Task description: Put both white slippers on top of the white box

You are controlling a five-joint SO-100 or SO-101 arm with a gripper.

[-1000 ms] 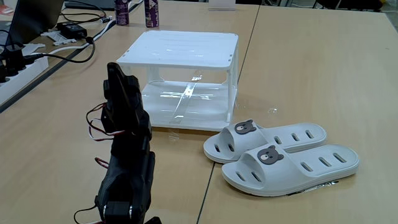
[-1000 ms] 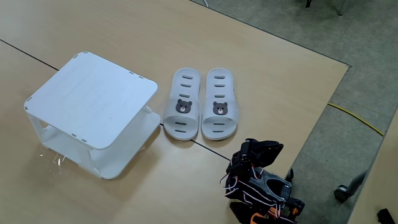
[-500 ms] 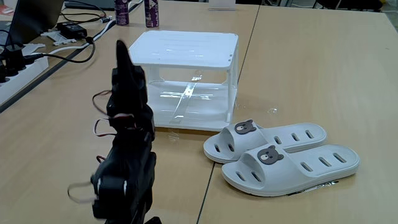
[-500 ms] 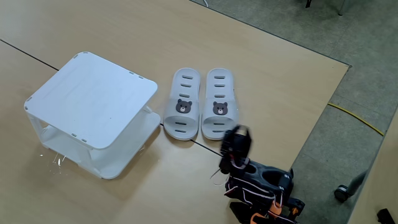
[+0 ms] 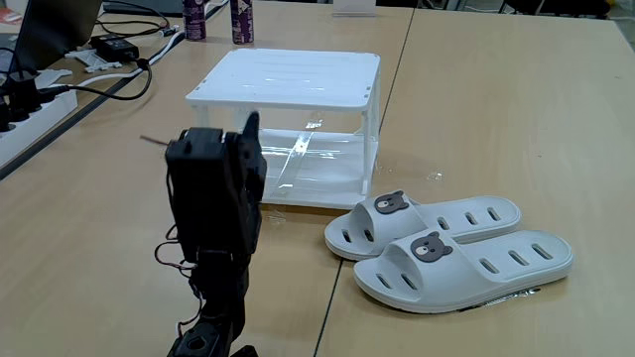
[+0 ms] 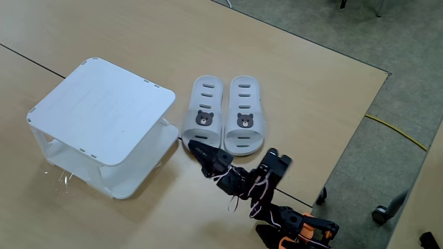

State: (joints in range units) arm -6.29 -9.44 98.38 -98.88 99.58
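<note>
Arm swung toward white slippers; pincer state unclear, holding nothing.

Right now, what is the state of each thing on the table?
White slippers: side by side on the table, soles down, not yet on the rack.
White box: upright, top bare, lower shelf bare.
Tool: above the table beside the slippers' toe ends, holding nothing; open or shut cannot be told.
</note>
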